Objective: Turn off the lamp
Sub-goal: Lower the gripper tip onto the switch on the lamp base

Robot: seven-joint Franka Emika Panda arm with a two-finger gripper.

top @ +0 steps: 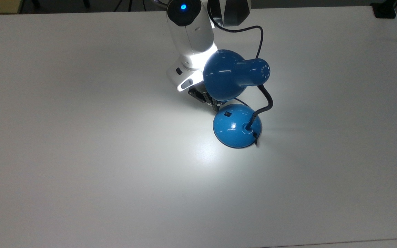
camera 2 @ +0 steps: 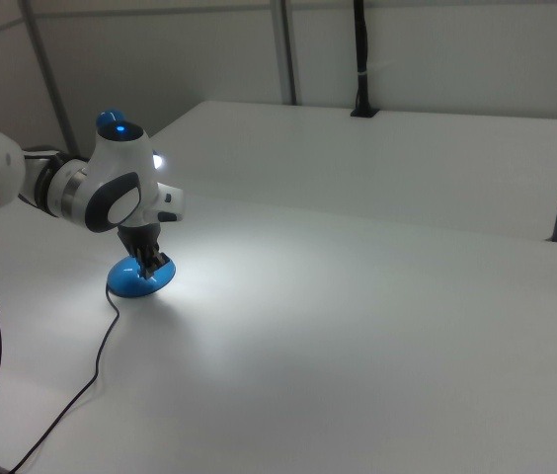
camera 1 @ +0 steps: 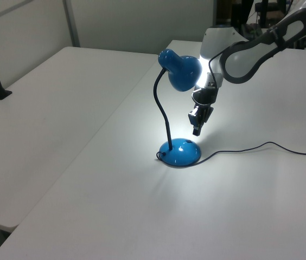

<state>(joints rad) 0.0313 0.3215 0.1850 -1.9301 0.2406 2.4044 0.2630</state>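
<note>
The lamp (top: 237,125) stands lit mid-table (top: 81,155), far from every edge, bare surface all around. The gripper (camera 1: 196,129) hangs just above its base, holding nothing; its fingers are shut.

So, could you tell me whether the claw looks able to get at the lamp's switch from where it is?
Probably yes: the claw hangs under the shade, just above the base, with nothing between it and the switch.

Shot from overhead, plus two oblique side angles from opposite ends, all sharing the lit surface (top: 115,172) around the lamp (camera 1: 180,151).
</note>
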